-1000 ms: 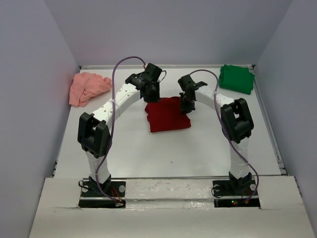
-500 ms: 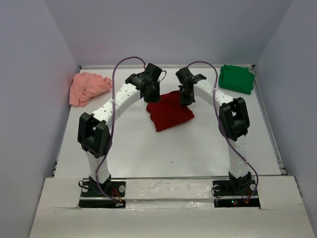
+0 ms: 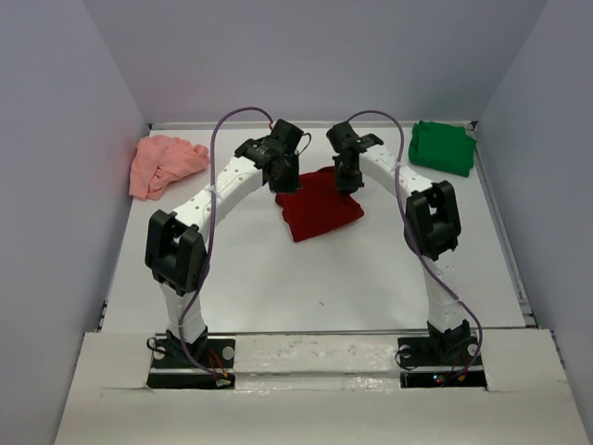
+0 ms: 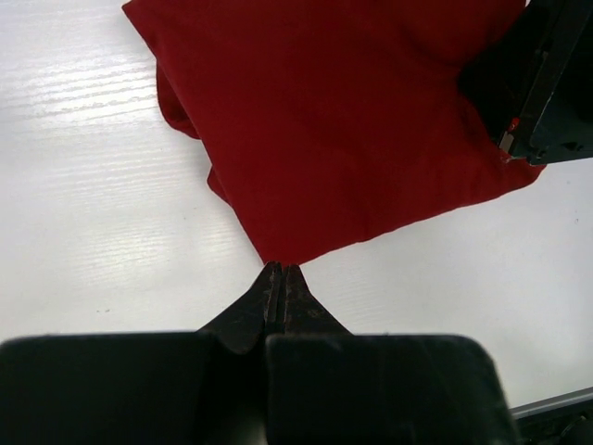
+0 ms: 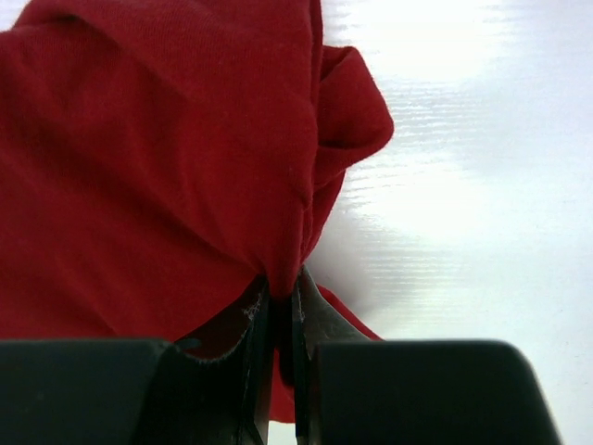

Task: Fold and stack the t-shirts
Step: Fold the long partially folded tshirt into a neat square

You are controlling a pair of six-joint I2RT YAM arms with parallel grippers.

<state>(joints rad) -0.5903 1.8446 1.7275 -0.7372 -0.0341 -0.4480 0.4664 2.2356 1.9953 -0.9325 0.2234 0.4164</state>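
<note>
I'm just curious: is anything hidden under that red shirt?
Only bare white table shows around the red shirt, and its own folded layers peek out at one edge. The right claw pinches one of its corners. Directly beneath is covered.

I see the red t-shirt (image 3: 320, 204) just above the middle of the top view. It is folded into a rough square packet and turned askew, so one corner points toward the lower left of the frame. In my right wrist view one edge of it bunches into loose, rounded folds. The green t-shirt (image 3: 442, 147) sits folded as a compact block at the upper right. The pink t-shirt (image 3: 162, 163) lies crumpled and unfolded at the upper left, well apart from both.
</note>
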